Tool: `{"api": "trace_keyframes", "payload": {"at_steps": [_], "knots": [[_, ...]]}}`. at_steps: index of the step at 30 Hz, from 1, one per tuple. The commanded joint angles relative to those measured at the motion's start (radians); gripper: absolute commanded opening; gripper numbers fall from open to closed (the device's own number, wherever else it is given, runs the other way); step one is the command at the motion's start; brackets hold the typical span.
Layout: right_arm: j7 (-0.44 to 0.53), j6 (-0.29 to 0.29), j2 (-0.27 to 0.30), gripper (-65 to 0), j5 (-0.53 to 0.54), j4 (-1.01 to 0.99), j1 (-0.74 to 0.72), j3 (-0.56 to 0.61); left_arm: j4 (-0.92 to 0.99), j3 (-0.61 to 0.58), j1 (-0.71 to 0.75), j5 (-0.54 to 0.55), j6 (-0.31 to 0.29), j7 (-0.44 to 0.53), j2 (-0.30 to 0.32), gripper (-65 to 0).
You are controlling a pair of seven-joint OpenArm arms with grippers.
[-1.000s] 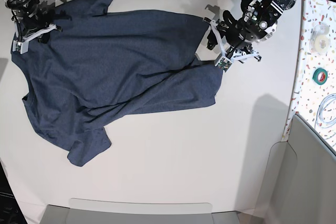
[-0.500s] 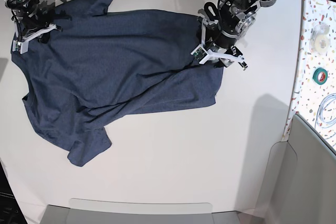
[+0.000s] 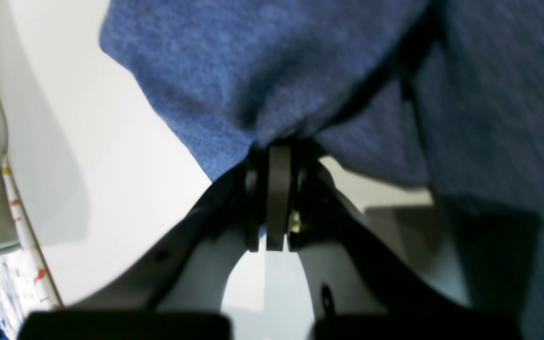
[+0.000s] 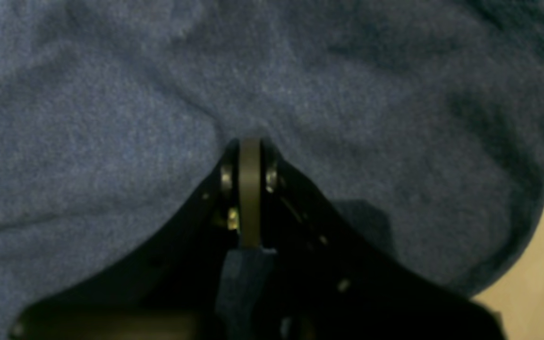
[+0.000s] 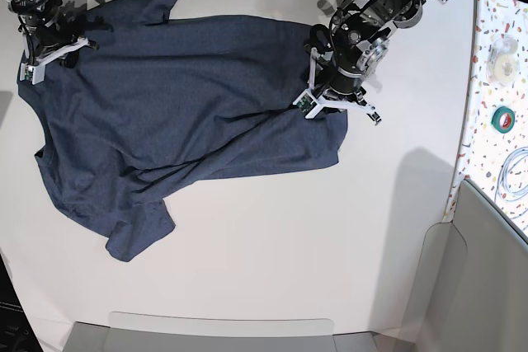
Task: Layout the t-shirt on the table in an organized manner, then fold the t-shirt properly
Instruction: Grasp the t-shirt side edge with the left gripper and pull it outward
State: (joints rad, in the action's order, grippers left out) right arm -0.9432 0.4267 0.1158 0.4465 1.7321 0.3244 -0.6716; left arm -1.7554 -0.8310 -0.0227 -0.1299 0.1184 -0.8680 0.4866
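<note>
The navy t-shirt [image 5: 181, 105] lies plain side up on the white table [image 5: 289, 245], with diagonal folds across its middle and one sleeve at the lower left. No lettering shows. My left gripper [image 5: 328, 103] is at the shirt's right edge; in the left wrist view its jaws [image 3: 272, 156] are together with the cloth [image 3: 253, 71] bunched at the tip. My right gripper [image 5: 45, 53] is at the shirt's upper left corner. In the right wrist view it [image 4: 249, 146] is shut on the cloth [image 4: 158, 94], with no fabric showing between the jaws.
A speckled strip runs along the right edge with a green tape roll [image 5: 504, 118], a white roll [image 5: 501, 59] and a coiled cable [image 5: 516, 175]. Grey bins stand at the front edge [image 5: 223, 331] and at the lower right [image 5: 487, 286]. Cables hang along the back edge.
My left gripper has moved left from beside the shirt onto its right edge and turned. The cloth there has shifted slightly. The right arm has not moved.
</note>
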Motion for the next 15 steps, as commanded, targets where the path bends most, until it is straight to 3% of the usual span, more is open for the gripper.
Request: {"api": "trace_keyframes", "payload": {"at_steps": [1, 8, 15], "knots": [[-0.044, 0.001, 0.003, -65.0, -0.018, -0.001, 0.011, 0.002, -0.041, 0.006, -0.024, -0.011, 0.007, 0.016, 0.008, -63.5], [-0.046, 0.001, 0.003, -65.0, -0.018, -0.001, 0.011, 0.002, -0.091, 0.008, -0.145, -0.011, 0.007, 0.013, -0.007, -62.7], [-0.046, 0.001, 0.003, -65.0, -0.018, -0.001, 0.012, 0.002, 0.148, 0.009, -0.352, -0.011, 0.013, 0.014, -0.165, -62.7]]}}
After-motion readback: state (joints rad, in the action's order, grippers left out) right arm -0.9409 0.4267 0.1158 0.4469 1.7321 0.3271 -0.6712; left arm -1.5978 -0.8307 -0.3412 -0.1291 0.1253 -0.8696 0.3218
